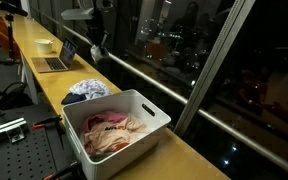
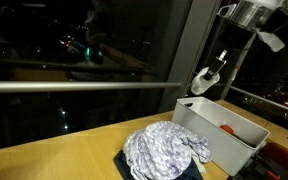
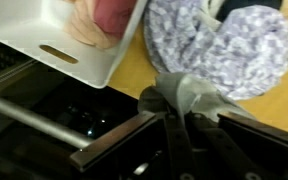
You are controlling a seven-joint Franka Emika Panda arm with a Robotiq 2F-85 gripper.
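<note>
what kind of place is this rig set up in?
Likely an office or lab high up in a building, at night. A long wooden counter runs along a big window with city lights outside, an open laptop sits on it, and a perforated metal lab table stands beside it.

On your long yellow wooden counter (image 1: 189,155), the white plastic basket (image 1: 149,108) of pink and cream clothes (image 1: 109,135) sits near. A blue-patterned fabric heap (image 1: 87,90) lies just beyond, with an open laptop (image 1: 54,62) and a white cup (image 1: 44,45) farther.

Opposing exterior views share the bin (image 1: 124,160); wrist overhead.
</note>
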